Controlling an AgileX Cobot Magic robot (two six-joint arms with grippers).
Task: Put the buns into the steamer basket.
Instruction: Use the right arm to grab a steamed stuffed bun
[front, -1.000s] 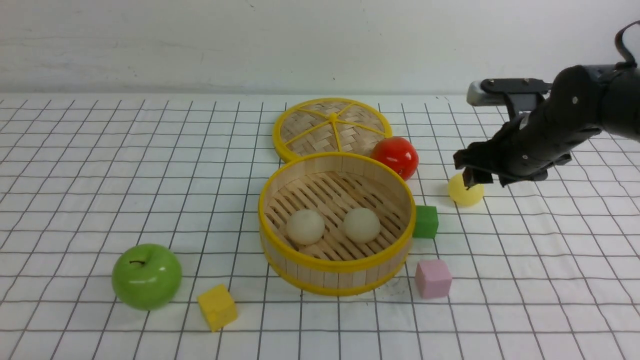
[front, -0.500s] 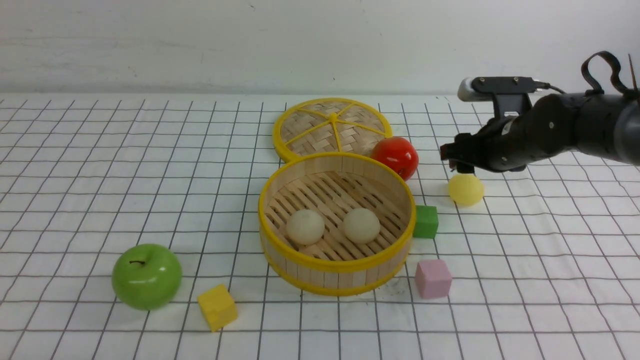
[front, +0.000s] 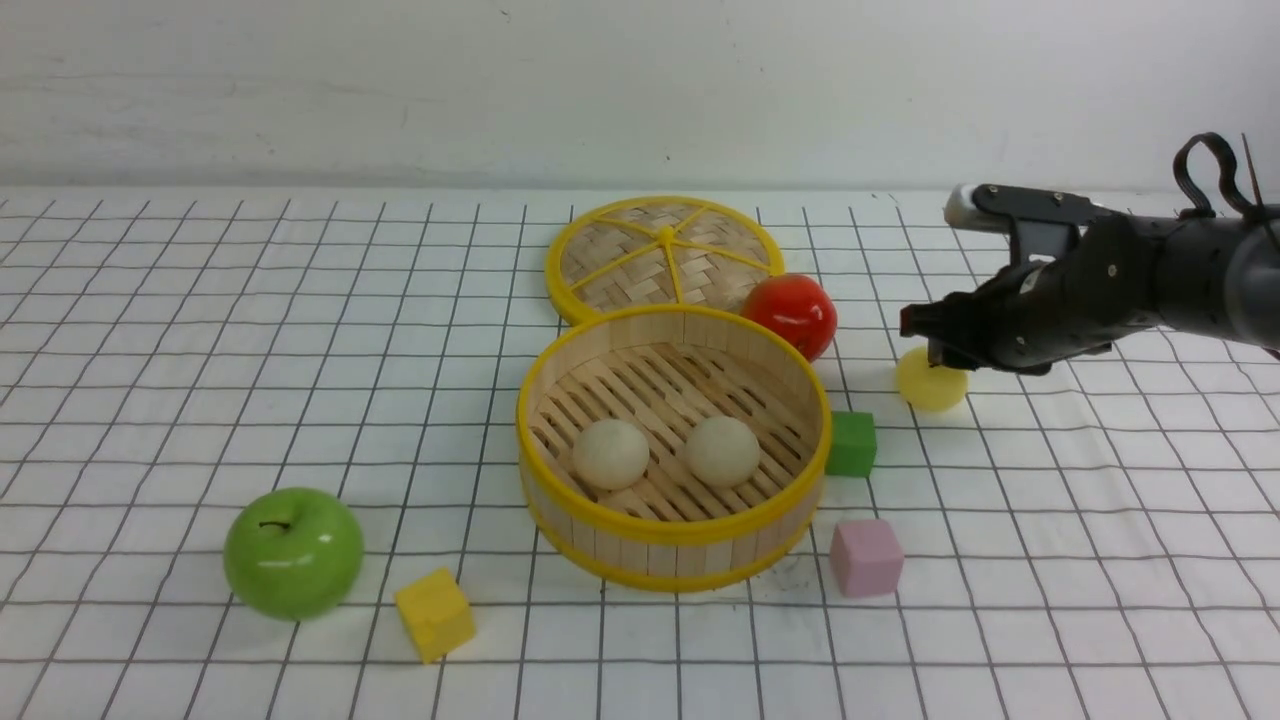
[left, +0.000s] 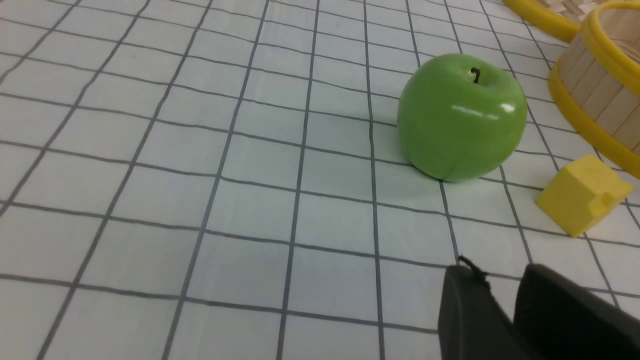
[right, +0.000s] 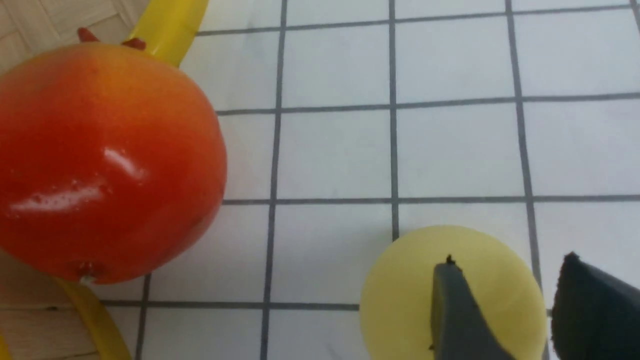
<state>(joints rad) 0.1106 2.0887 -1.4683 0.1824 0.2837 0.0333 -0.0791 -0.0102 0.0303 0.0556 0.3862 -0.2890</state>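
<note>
Reaching in from the right, angled down at the yellow bun (right: 400, 300) with right gripper (right: 510, 265) parted; holding left gripper (left: 497, 267) parted too.

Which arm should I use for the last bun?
Right, I'd say: its tool is already at the pale yellow bun, right of the steamer basket. The left tool is near the green apple, across the basket.

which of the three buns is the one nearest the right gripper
The pale yellow bun, on the table outside the steamer basket, right under the right gripper; the other two buns, cream-beige, sit inside the basket.
</note>
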